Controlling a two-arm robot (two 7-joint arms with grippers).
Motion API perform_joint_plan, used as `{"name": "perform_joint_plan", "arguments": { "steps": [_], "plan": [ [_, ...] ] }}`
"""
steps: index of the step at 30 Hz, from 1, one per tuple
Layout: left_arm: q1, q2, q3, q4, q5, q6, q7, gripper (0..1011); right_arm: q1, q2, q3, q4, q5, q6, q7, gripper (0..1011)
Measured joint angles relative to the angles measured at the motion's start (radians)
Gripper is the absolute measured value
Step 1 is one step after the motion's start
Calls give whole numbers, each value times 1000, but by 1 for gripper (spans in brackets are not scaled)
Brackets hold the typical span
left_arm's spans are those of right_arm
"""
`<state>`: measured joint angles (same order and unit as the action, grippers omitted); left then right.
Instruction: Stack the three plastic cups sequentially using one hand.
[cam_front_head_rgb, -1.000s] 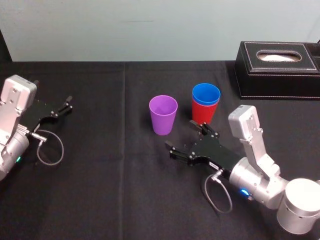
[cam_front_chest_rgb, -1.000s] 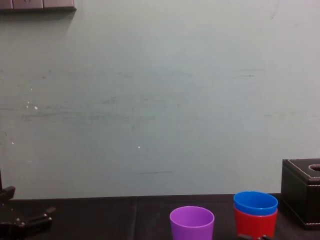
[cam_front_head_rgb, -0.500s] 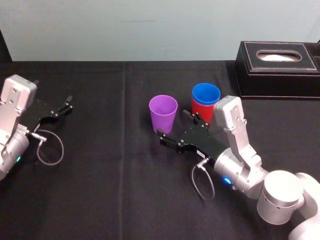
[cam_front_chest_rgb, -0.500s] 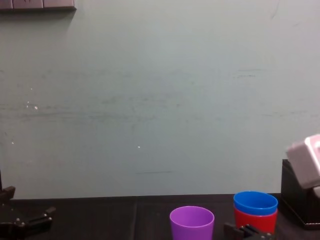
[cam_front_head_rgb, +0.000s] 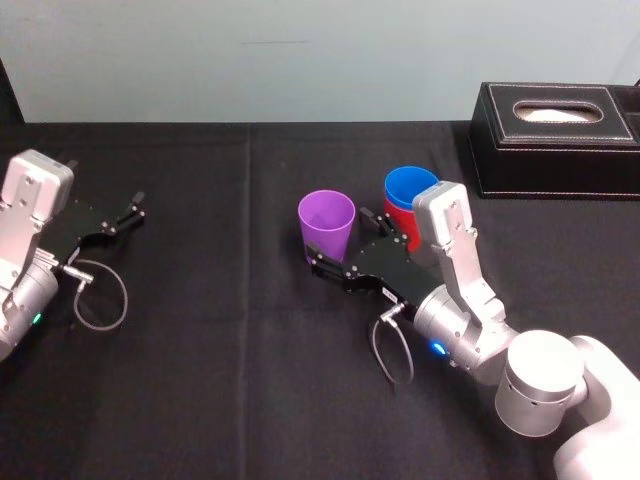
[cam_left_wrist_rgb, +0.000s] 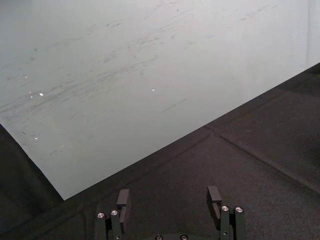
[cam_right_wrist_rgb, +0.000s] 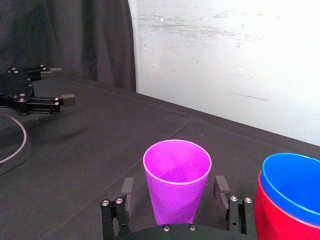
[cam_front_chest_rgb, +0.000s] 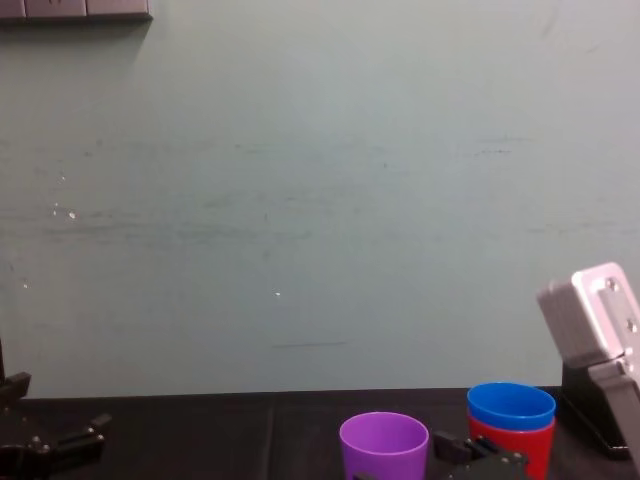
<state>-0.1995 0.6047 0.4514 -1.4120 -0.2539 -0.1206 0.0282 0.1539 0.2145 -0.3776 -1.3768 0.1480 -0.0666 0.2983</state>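
R gripper jaws apart either side of purple cup; L gripper parked left, jaws apart

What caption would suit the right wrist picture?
Open right gripper straddles the purple cup, beside the blue cup nested in the red cup.

right claw: jaws spread, arm extended forward, low | left claw: parked at left, jaws apart

No readable text, label or number anywhere.
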Motion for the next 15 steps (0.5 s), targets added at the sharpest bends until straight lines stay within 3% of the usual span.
{"name": "perform_joint_plan", "arguments": {
  "steps": [15],
  "plan": [
    [0, 0, 0, 0, 0, 0, 0, 1005, 32, -29, -6, 42, -32, -6, 0, 1000]
  ]
}}
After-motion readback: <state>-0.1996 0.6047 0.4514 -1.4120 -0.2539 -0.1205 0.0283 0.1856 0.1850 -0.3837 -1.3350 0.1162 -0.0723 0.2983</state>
